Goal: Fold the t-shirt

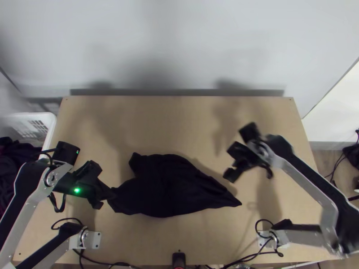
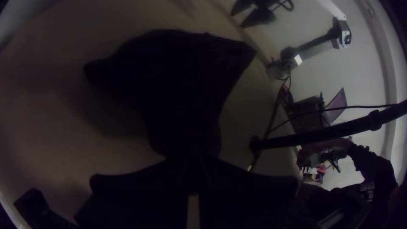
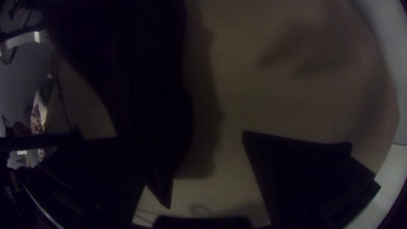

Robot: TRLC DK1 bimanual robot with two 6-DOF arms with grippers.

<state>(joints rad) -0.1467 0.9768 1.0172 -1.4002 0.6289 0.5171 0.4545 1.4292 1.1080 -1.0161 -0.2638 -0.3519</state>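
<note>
The dark t-shirt (image 1: 168, 186) lies bunched on the light wooden surface (image 1: 170, 119), around the middle and toward the near side. Its broad body stretches from left to right; a narrow point runs out at the near right, and a short blunt corner sticks out at the far left.

The left gripper (image 1: 104, 193) is at the left end of the t-shirt, its jaws clamped on the cloth there. In the left wrist view the fabric runs into the place where they meet.

The right gripper (image 1: 230, 162) stands to the right of the t-shirt's body and farther back than its pointed end, its jaws wide apart with no cloth gripped. In the right wrist view the t-shirt's point shows beside one of them, toward the gap.

At the left of the surface stands a white plastic basket (image 1: 50, 119), with dark cloth (image 1: 18, 154) beside its rim. Black cables (image 1: 244, 258) run along the near edge.
</note>
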